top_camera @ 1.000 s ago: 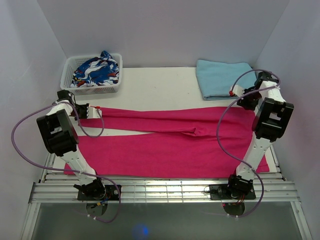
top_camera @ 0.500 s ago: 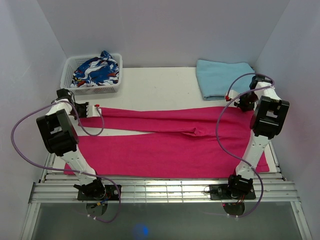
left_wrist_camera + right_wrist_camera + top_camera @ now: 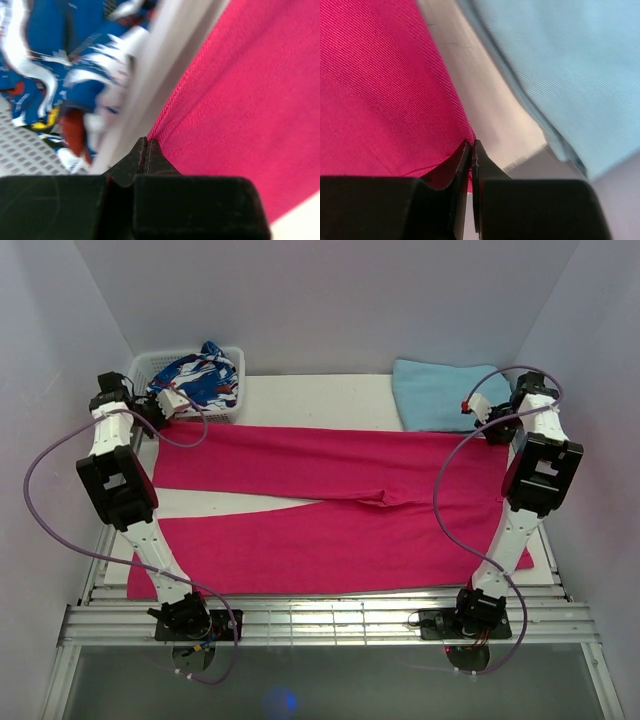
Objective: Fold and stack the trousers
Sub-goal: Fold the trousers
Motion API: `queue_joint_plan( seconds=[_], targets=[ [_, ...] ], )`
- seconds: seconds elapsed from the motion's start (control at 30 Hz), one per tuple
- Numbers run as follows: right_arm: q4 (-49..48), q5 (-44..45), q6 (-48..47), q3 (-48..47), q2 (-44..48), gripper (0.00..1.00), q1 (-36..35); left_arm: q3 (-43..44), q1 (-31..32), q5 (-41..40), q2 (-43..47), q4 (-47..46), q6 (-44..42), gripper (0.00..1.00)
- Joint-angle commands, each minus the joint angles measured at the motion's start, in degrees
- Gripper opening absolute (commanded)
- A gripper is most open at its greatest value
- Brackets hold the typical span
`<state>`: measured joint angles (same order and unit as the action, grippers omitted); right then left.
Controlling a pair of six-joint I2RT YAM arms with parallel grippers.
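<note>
The magenta-pink cloth trousers (image 3: 330, 530) are matt with a fine diagonal rib. Behind them, the folded light blue cloth (image 3: 440, 395) is matt and finely woven; the white lattice basket (image 3: 215, 412) is hard, smooth plastic.

The trousers (image 3: 330, 530) are plain magenta-pink. The garment (image 3: 195, 380) at upper left is swirled blue, white and red, in a white lattice basket (image 3: 215, 413). The cloth (image 3: 440, 395) at upper right is plain light blue. The worktop (image 3: 320, 400) is off-white.
</note>
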<state>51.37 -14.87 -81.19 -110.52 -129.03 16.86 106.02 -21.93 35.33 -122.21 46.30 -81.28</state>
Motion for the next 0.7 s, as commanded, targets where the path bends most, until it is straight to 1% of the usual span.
queue_joint_plan(
  seconds=[0.0, 0.1, 0.17, 0.2, 0.3, 0.4, 0.47, 0.57, 0.6, 0.67],
  targets=[
    [-8.21, -3.31, 6.11, -0.66, 9.57, 0.08, 3.08, 7.00, -0.92, 3.16, 1.45, 0.46, 9.89, 0.00],
    [-10.59, -5.78, 8.06, -0.40, 12.74, 0.08, 4.40, 11.91, -1.18, 3.25, 0.75, 0.10, 14.20, 0.00],
    [-11.73, -5.52, 8.85, 0.21, 13.89, 0.08, 4.76, 13.33, -1.27, 2.64, 0.57, -0.77, 15.61, 0.00],
    [-12.87, -5.08, 9.03, 0.56, 14.59, 0.08, 4.93, 13.60, -1.27, 1.77, 0.66, -3.30, 18.32, 0.00],
    [-14.10, -3.76, 9.29, 2.32, 15.91, 0.08, 5.46, 14.30, -1.18, 2.54, 1.36, -7.08, 22.54, 0.00],
    [-16.21, -3.76, 9.91, 6.62, 18.28, 0.08, 6.69, 15.35, -0.40, 2.99, 1.80, -11.13, 27.65, 0.00],
    [-19.28, -4.54, 11.04, 9.26, 19.78, 0.08, 7.91, 17.90, -0.13, 3.25, 1.72, -13.16, 32.83, 0.00],
    [-22.19, -5.78, 12.01, 13.83, 22.15, 0.08, 9.32, 20.37, 0.40, 3.08, 2.06, -18.34, 39.51, 0.00],
    [-22.63, -5.61, 12.45, 15.49, 22.59, 0.08, 9.42, 20.80, 0.49, 2.99, 2.50, -21.49, 41.09, 0.00],
    [-23.51, -5.78, 13.85, 16.82, 22.77, 0.08, 10.12, 21.69, 1.54, 2.20, 3.38, -25.53, 45.48, 0.00]
  ],
)
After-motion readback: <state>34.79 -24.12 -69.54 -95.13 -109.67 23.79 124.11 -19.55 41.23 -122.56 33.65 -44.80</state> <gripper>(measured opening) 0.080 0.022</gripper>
